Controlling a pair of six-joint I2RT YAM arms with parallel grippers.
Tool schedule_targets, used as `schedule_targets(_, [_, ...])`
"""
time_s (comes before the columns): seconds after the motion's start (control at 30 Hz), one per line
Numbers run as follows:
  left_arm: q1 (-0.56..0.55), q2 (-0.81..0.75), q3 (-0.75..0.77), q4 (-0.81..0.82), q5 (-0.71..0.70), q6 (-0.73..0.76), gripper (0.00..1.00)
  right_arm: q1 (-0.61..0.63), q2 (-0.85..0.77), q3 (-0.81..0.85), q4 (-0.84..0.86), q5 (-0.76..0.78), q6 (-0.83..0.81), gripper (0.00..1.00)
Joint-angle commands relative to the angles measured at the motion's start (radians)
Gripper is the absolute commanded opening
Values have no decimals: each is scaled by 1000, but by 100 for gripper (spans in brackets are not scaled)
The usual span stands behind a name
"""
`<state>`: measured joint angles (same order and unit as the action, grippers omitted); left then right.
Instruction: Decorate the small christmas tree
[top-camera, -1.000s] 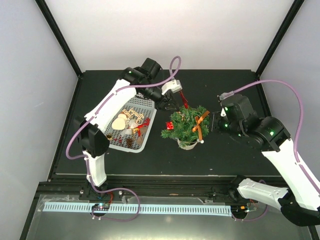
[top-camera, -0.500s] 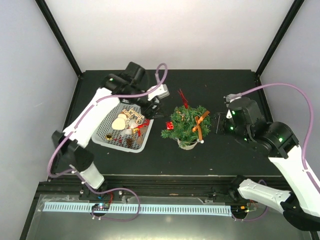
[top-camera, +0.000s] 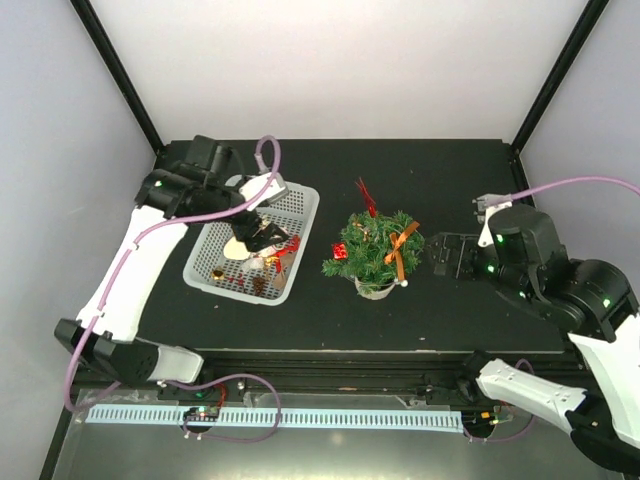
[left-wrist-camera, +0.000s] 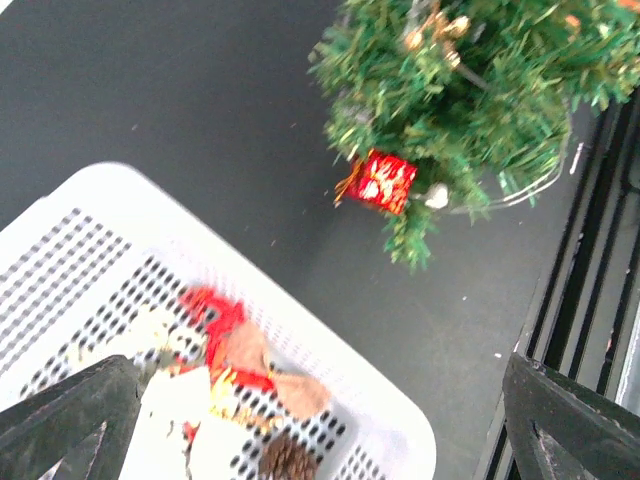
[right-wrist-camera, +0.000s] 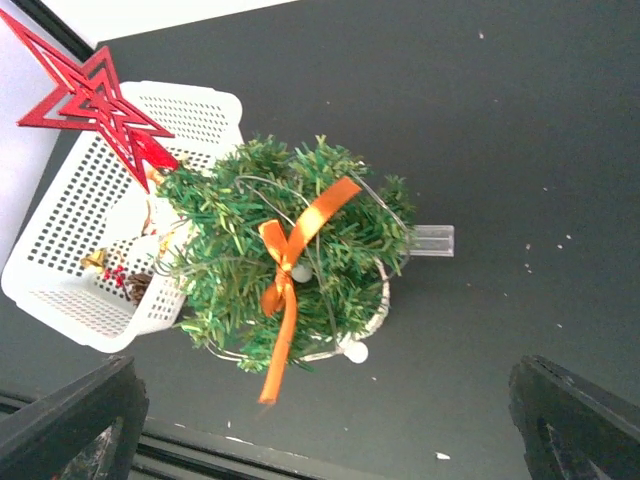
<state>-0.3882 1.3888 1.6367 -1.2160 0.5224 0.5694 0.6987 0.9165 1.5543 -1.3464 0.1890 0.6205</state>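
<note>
The small christmas tree (top-camera: 375, 252) stands mid-table in its whitish pot. It carries a red star (top-camera: 366, 194) at its top, an orange bow (top-camera: 403, 243) and a small red gift box (top-camera: 340, 251). My left gripper (top-camera: 256, 236) hangs open over the white mesh basket (top-camera: 301, 203) with nothing between its fingers (left-wrist-camera: 70, 420). Just right of the tree, my right gripper (top-camera: 441, 255) is open and empty. The right wrist view shows the tree (right-wrist-camera: 230, 215), bow (right-wrist-camera: 288, 262) and star (right-wrist-camera: 100, 100) ahead of those wide jaws.
The basket (left-wrist-camera: 385, 405) holds several ornaments, among them a red bow (left-wrist-camera: 225, 325) and a pine cone (left-wrist-camera: 285, 458). A clear plastic piece (right-wrist-camera: 430, 240) lies on the table by the pot. The table's front edge and rail run just below the tree.
My left arm swung left from the tree's top to above the basket and opened, leaving the star on the tree. My right gripper opened and drew back to the right, away from the bow.
</note>
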Motion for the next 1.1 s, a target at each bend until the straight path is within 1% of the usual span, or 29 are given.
schedule_targets(0.0, [51, -99, -13, -150, -56, 58, 99, -5, -32, 44, -124, 41, -31, 100])
schedule_targets(0.13, [61, -196, -47, -229, -89, 52, 99, -5, -130, 32, -141, 49, -67, 100])
schedule_targets(0.3, [75, -287, -35, -330, -42, 20, 99, -4, -204, 0, -172, 27, -65, 100])
schedule_targets(0.47, [75, -409, -80, -336, -16, 15, 99, -4, -278, -15, -170, -4, -20, 100])
schedule_targets(0.57, [77, -420, -74, -336, 12, -6, 99, -5, -317, -52, -146, -73, -9, 100])
schedule_targets(0.63, [89, -421, -59, -335, 56, -16, 99, -5, -363, -89, -86, -128, 8, 100])
schedule_targets(0.7, [97, -427, -47, -337, 89, -20, 99, -4, -396, -119, -40, -149, 33, 100])
schedule_targets(0.87, [110, -448, -50, -328, 122, -49, 99, -5, -442, -148, -17, -121, 102, 100])
schedule_targets(1.07, [112, -459, -68, -330, 141, -54, 99, -4, -442, -146, -27, -78, 109, 100])
